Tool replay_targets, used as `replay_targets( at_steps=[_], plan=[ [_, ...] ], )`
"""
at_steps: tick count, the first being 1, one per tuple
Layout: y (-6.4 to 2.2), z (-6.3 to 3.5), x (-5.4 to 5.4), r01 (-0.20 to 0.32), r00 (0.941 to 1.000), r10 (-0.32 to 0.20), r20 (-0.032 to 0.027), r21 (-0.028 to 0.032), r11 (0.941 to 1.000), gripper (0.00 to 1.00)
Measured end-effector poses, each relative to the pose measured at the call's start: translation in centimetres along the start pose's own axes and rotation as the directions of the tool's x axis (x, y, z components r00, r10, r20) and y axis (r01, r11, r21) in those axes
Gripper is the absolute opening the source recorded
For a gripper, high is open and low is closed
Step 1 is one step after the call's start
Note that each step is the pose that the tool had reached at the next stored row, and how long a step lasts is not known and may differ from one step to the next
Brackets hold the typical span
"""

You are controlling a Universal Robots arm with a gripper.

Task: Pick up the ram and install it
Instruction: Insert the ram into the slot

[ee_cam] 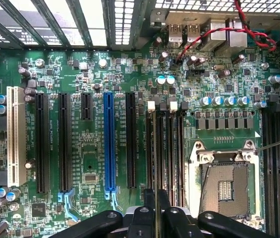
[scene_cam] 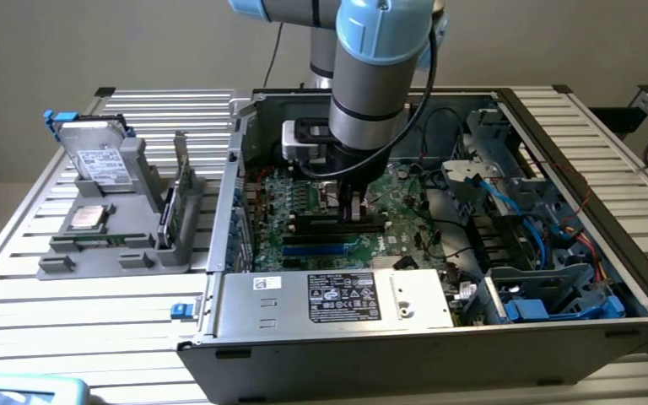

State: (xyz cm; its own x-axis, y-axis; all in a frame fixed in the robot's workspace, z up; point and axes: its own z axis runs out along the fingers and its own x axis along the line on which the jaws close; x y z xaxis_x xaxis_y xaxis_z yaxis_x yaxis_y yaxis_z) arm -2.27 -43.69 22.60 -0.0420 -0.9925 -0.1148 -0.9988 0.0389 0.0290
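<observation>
- Exterior view: the arm reaches down into the open computer case (scene_cam: 594, 333) that stands on the slatted worktop (scene_cam: 77, 321). Its end effector (scene_cam: 353, 198) hangs low over the motherboard (scene_cam: 301, 202), just above the dark slot strips near the middle.
- Exterior view: those strips run from the exterior view's left to its right. A grey holder (scene_cam: 110, 245) sits well apart, outside the case on the exterior view's left.
- Wrist view: the fingers (ee_cam: 144, 218) are clenched on a thin stick seen edge-on, which I take to be the ram (ee_cam: 157, 218).
- Wrist view: the ram is in the air over the black memory slots (ee_cam: 165, 148), which lie between the long blue slot (ee_cam: 109, 144) and the processor socket (ee_cam: 226, 183).
- The ram stands on edge, contact edge down toward the board. Its long axis runs parallel to the memory slots and appears lined up with the one nearest the blue slot.
- By my reckoning the pick-up is done and the install is in hand, with the stick not yet seated.
- Seating it calls for keeping the stick square over that slot, with its white end latches (ee_cam: 151, 105) open, and pressing straight down evenly.
</observation>
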Motion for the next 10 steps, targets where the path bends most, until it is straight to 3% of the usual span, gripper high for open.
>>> replay_targets(
  at_steps=[10],
  plan=[
    [-0.01, 0.2, 0.02, 0.0, 1.0, 0.0, 0.0, 0.0015, 1.0, 0.15]
  ],
)
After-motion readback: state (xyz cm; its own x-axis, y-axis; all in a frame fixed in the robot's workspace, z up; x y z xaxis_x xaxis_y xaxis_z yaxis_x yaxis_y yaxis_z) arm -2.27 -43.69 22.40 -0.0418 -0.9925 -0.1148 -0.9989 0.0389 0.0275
